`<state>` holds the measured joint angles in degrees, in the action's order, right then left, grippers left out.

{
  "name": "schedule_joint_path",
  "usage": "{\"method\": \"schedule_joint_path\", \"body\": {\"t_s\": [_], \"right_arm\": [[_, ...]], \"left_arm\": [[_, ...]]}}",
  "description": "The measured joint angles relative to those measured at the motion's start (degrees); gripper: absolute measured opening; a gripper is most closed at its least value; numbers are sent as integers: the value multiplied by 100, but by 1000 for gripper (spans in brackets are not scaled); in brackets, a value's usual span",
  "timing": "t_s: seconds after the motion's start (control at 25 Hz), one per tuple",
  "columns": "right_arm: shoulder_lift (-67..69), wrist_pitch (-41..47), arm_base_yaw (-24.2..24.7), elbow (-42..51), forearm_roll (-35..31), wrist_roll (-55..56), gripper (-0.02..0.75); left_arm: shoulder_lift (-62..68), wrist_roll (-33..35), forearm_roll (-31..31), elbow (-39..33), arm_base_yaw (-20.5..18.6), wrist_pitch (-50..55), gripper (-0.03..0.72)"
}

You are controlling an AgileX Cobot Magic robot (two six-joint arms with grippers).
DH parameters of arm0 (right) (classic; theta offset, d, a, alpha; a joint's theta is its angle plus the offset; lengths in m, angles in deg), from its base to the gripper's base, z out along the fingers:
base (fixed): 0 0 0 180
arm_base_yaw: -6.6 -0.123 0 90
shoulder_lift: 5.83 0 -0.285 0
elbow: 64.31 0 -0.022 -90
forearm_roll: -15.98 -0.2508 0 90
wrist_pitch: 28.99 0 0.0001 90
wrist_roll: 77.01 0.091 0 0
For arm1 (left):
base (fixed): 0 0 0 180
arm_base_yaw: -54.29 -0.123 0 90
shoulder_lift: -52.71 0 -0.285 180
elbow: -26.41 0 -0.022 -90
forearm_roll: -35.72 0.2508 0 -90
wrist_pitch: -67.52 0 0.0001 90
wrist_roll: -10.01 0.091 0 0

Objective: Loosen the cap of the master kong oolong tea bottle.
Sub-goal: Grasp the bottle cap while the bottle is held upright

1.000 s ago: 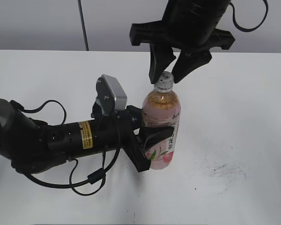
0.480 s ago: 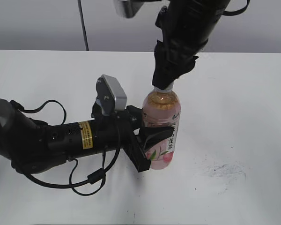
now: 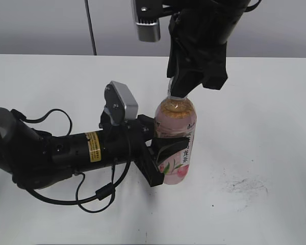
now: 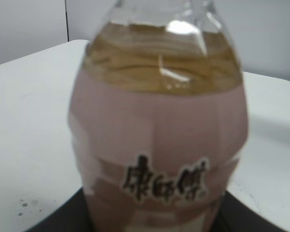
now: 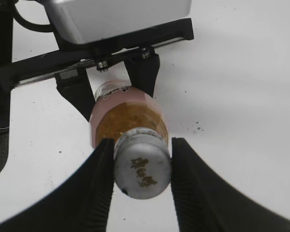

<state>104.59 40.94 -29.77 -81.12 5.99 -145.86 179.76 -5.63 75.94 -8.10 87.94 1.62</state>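
The master kong oolong tea bottle (image 3: 175, 140) stands upright near the middle of the white counter (image 3: 265, 132), amber tea up to its shoulder and the pink label facing the camera. From the left, the left gripper (image 3: 160, 155) reaches in low along the counter and its jaws clamp the bottle's lower body, pressing the label from both sides. The left wrist view is filled by the bottle (image 4: 159, 130) at close range, dark Chinese characters on pink, and only a dark edge of the jaws shows at the bottom. From above, the right gripper (image 3: 186, 87) comes straight down over the neck. In the right wrist view its two black fingers (image 5: 195, 188) sit against either side of the cap (image 5: 142, 169), jaws narrowed and closed on it. A few dark scuffs mark the counter to the bottle's right.
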Motion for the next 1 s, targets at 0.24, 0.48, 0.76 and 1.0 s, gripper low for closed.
{"method": "schedule_joint_path", "body": {"t_s": [0.24, 0.48, 0.76, 1.0], "right_arm": [[0, 0, -3, 0, -55, 7, 276], [0, 0, -8, 1, -60, 569, 412], [-143, 13, -9, -134, -483, 2036, 501], [-173, 13, -9, -606, 255, 6738, 563]], "left_arm": [[0, 0, 0, 0, 0, 0, 280], [0, 0, 10, 0, 0, 0, 280], [0, 0, 10, 0, 0, 0, 280], [0, 0, 11, 0, 0, 0, 280]]}}
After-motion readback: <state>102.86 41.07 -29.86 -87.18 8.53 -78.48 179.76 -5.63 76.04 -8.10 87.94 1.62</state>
